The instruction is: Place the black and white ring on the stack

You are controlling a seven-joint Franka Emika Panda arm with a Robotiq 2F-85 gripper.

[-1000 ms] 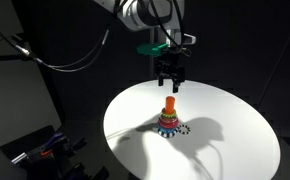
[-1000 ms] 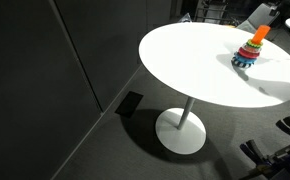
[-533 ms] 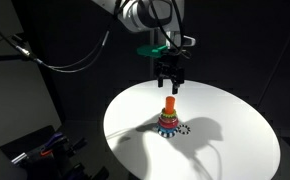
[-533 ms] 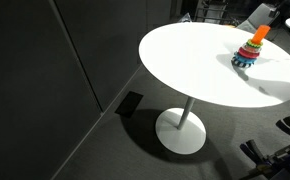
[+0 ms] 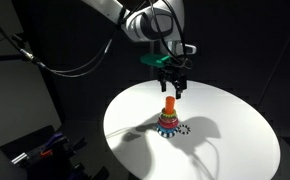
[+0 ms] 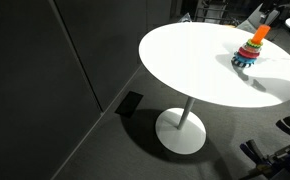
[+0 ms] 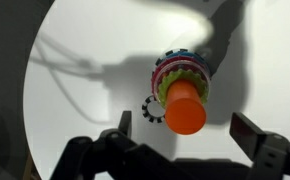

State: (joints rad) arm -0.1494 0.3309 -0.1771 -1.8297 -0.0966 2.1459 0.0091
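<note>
Ring [image 5: 182,129] lies flat on the white desk [image 5: 235,140], at the lower right of the base of the stack [image 5: 169,118] in an exterior view. In the wrist view it shows just left of the stack, partly hidden by it. Nothing of the task looks done: it is not picked up and not on the orange peg [image 7: 185,108]. The gripper [image 5: 171,88] hangs above the peg near frame centre, jaws spread wide and empty. Left, by my judgement: descend beside the stack, grasp it, lift, thread it over the peg.

stack [image 7: 184,98] glossy plastic; table [image 5: 235,130] smooth matt white top
</note>
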